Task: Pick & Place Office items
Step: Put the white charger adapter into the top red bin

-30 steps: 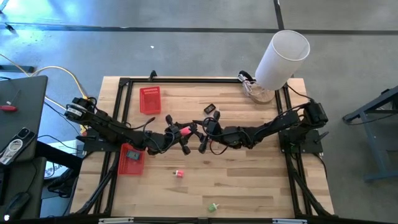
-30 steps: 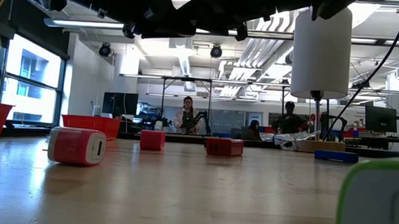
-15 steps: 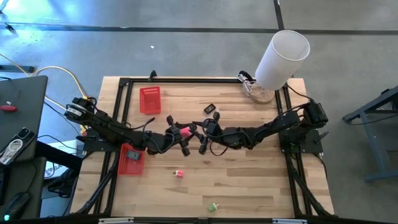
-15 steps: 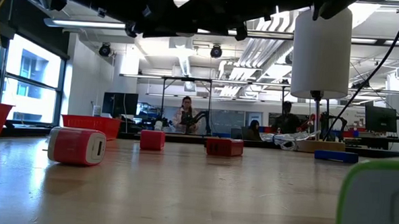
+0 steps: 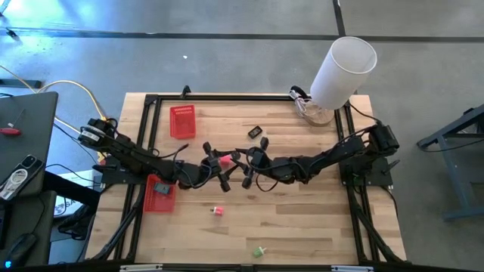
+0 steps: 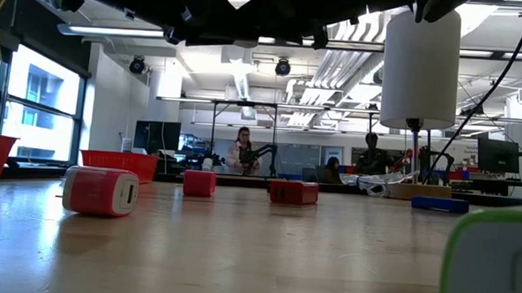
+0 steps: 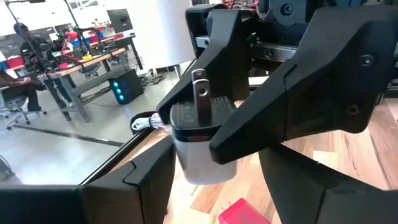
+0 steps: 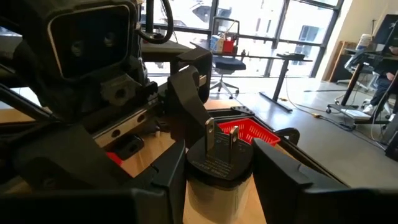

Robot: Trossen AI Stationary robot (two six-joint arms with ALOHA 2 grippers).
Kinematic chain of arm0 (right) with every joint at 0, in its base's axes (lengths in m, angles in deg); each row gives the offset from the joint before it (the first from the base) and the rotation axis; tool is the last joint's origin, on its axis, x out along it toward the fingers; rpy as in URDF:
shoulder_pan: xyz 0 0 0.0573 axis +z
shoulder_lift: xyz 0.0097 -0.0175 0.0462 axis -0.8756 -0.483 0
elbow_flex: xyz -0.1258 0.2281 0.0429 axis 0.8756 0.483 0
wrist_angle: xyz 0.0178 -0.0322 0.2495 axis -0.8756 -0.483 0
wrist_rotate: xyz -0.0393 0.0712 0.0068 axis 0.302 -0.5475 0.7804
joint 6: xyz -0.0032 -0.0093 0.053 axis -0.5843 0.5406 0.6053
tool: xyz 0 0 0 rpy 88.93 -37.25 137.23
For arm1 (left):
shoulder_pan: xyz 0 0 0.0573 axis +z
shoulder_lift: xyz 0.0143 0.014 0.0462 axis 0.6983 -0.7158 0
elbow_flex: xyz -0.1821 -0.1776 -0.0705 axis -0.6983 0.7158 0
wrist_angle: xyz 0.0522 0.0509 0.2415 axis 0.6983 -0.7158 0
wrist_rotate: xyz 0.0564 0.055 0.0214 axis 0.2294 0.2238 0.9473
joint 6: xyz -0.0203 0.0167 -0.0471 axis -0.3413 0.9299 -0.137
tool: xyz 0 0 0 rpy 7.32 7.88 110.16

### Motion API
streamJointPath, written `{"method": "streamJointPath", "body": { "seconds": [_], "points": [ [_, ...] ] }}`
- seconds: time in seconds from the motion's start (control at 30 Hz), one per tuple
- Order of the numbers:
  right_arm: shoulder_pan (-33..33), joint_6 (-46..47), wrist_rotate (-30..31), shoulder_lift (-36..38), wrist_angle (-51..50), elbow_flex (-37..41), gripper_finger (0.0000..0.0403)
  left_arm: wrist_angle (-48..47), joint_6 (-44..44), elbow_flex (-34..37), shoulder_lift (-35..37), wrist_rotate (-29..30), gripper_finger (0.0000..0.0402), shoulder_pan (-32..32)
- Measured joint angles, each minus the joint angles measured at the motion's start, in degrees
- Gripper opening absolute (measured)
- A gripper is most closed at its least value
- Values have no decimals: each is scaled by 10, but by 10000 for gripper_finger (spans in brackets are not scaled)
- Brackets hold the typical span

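Note:
Both arms meet over the table's middle. Between them is a small charger plug (image 5: 224, 159) with a pale pink-white body, a black face and two metal prongs (image 7: 200, 93). My right gripper (image 8: 219, 180) is shut on it, reaching in from the table's right. My left gripper (image 7: 214, 177) is open, with its fingers on either side of the same plug and a strip of table showing beside one of them. Other small pieces lie loose on the table: a pink-red one (image 5: 218, 211), a green one (image 5: 259, 251) and a black one (image 5: 255, 132). My right gripper pinches the charger plug between its two fingers (image 8: 168, 180), on the sides of the body just under the black face (image 8: 217, 168). The fingers come level from the table's right side. The plug is lifted clear of the table.
Two red mesh baskets sit at the left, one far (image 5: 182, 121) and one near (image 5: 159, 194). A big white cylinder (image 5: 344, 68) stands at the far right corner. A black frame (image 5: 227, 97) runs around the table. In the low view, people sit in the room behind the table.
My left gripper's fingers have opened wider around the plug, and the right gripper has shifted slightly toward the left gripper. The plug and the left arm have stayed where they were.

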Motion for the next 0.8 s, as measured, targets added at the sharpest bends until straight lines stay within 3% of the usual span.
{"method": "streamJointPath", "body": {
  "seconds": [0.2,0.8],
  "points": [
    [3,0,2,6,-4,0,136,-1,4,0,0,27,222,-1],
    [36,-2,46,46,-47,0,136,-8,4,0,0,26,222,-13]
  ]
}}
